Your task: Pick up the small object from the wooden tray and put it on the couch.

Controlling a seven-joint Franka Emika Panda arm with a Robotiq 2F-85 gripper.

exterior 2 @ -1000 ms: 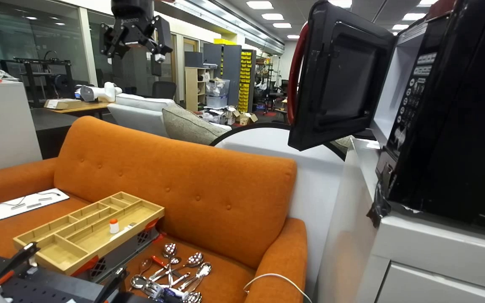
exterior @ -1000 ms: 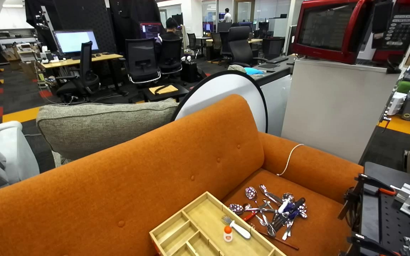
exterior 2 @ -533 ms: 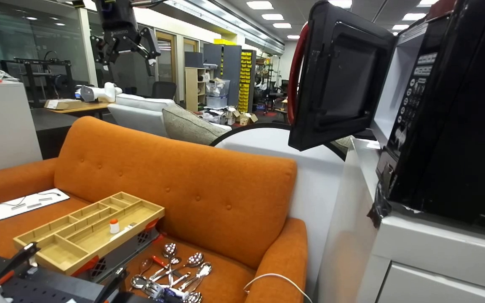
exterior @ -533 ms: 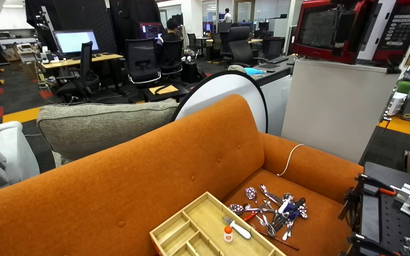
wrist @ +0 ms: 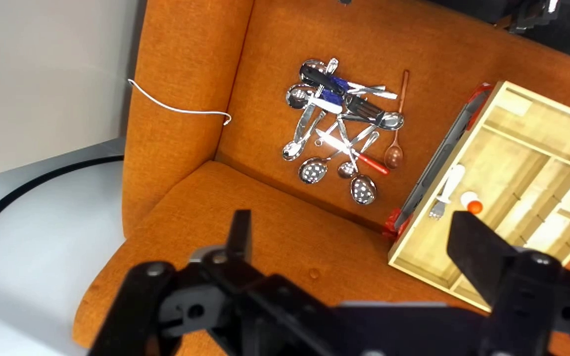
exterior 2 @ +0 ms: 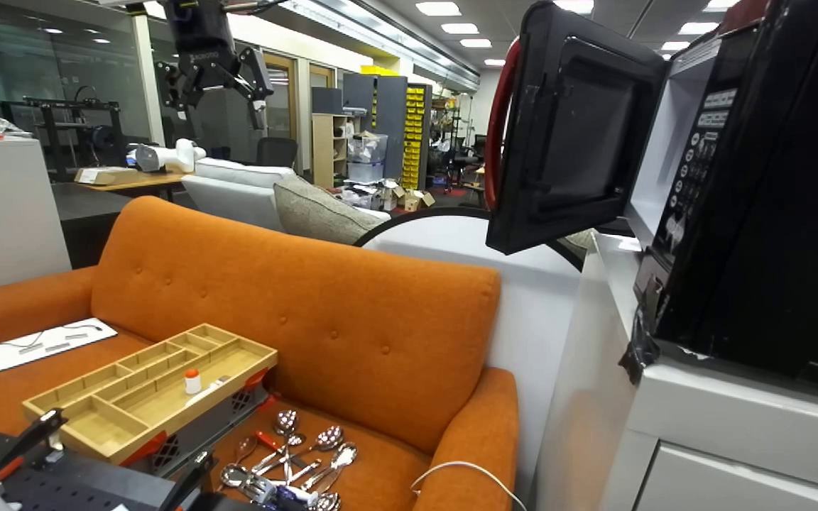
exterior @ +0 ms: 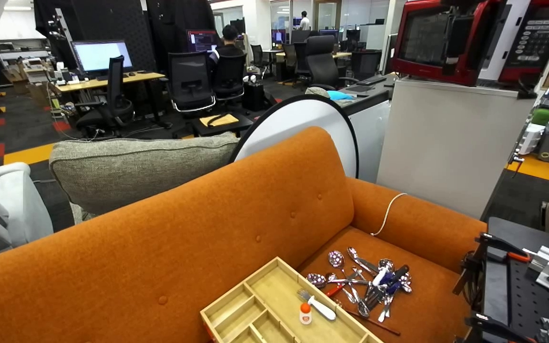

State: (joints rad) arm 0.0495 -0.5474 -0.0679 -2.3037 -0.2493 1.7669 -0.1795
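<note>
Wrist view, bottom of the frame: the gripper [wrist: 352, 221] spreads its fingers [wrist: 239, 235] wide, with nothing held between them and the orange couch [wrist: 290, 237] beyond. The white bottle with the orange cap [wrist: 471, 202] (my reading of "small object", though a white-handled fork [wrist: 451, 184] lies in the same long compartment) sits at the right of that frame, inside the wooden tray [wrist: 426, 249]; in both exterior views it stands upright. In an exterior view the gripper [exterior 2: 219, 111] hangs at the upper left, well apart from the tray, so I judge this to be the approach, with no grasp made yet.

The likeliest trouble, to my mind, is the fork, just beside the bottle: a finger lowered on that side could land on its handle, or the grip could take both together. A grasp off centre could knock the bottle over, since its base is small. The tray appears to rest on a grey crate [exterior 2: 199, 429] at the lower left of an exterior view, and a finger pressing on the rim might tilt or shift it. On release, the couch may give and let the bottle topple; set too near the heap of utensils [wrist: 334, 142], upper centre of the wrist view, it could roll in among them.
</note>
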